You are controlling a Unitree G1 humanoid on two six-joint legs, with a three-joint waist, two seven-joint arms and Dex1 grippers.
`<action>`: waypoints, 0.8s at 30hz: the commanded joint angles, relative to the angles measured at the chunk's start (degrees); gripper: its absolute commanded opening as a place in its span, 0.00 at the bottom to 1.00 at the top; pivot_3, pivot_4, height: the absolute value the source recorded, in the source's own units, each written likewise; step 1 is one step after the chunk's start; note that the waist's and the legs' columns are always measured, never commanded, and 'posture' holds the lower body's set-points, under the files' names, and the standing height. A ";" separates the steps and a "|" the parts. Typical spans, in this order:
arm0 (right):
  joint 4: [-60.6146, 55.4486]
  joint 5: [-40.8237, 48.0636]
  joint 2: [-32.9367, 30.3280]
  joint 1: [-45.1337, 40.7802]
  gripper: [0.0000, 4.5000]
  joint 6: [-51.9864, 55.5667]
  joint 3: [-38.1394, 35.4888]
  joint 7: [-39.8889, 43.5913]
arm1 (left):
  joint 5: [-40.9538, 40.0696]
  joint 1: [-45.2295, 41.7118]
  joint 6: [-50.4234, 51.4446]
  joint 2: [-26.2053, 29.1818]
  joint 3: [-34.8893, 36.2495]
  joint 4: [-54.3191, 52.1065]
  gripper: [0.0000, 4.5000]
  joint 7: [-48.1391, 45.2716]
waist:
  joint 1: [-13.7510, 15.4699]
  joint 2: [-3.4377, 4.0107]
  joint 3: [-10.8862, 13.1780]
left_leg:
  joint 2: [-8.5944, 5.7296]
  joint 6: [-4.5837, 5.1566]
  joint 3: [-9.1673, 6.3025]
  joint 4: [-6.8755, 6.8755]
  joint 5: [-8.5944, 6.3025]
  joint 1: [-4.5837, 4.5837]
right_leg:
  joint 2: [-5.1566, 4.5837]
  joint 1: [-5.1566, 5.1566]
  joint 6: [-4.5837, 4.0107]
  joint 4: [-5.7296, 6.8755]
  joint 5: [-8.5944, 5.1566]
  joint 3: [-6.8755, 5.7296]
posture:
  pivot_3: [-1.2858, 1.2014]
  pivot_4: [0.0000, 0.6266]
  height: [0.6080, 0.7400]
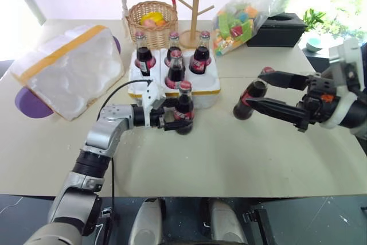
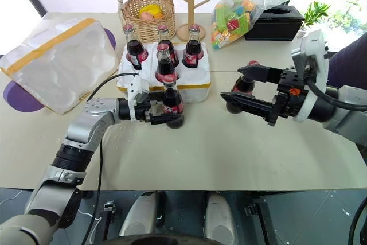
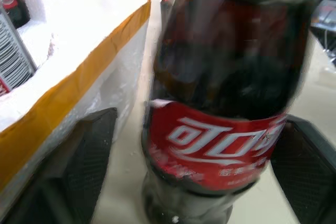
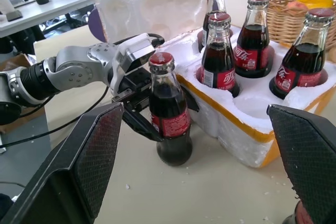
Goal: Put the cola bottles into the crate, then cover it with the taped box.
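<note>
Starting at your far left, the taped box (image 1: 67,68) lies tilted on its side on the table (image 1: 229,153), hollow face toward the crate, well apart from your left gripper (image 1: 176,120) and out past its wrist side. That left gripper reaches in level from the left, its fingers set on either side of the lower body of one upright cola bottle (image 1: 184,109) standing on the table; from the wrist you see the fingers (image 3: 89,166) flanking the red label with a little gap on each side, so they bracket the bottle, and you cannot tell if they press it. Just beyond the gripper, touching distance from that bottle, sits the crate (image 1: 207,89) with four bottles (image 1: 175,68) upright in its wells and the two front corner wells unfilled. Behind the crate stand a wicker basket (image 1: 150,20) and a wooden stand (image 1: 195,10), then a bag of coloured blocks (image 1: 238,24). Further right, your right gripper (image 1: 261,92) hangs above the table with its fingers spread wide; the sixth bottle (image 1: 251,99) stands upright on the table below its fingertips, between them as your head view shows it, not clamped.
</note>
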 commanded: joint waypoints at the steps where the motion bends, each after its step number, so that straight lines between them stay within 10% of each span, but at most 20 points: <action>1: 0.19 -0.45 0.00 -1.14 1.00 -1.00 -0.45 1.10 | -4.42 0.47 4.38 3.99 4.52 -5.96 0.61 -1.15 | -0.20 -0.02 0.01 | 0.01 0.00 0.00 0.00 0.00 -0.01 | 0.01 -0.02 0.00 0.00 0.00 0.00 | 0.52 0.24 1.00; 9: -0.40 -1.09 -0.35 0.01 1.00 -0.50 -0.42 3.56 | -23.07 -0.89 23.31 16.86 21.30 -12.82 0.61 -0.88 | -1.09 -0.01 0.04 | 0.17 0.10 -0.07 -0.03 -0.06 -0.17 | 0.20 -0.23 0.06 0.06 0.03 0.00 | 0.52 0.24 1.00; 24: -1.46 -5.19 0.00 -0.36 1.00 -1.41 2.21 7.80 | -2.26 -26.14 -1.37 13.12 12.64 29.56 0.61 -2.79 | -1.16 -0.06 0.04 | 0.11 0.16 -0.06 0.17 -0.10 -0.24 | 0.21 -0.12 0.22 0.00 0.12 0.02 | 0.52 0.24 1.00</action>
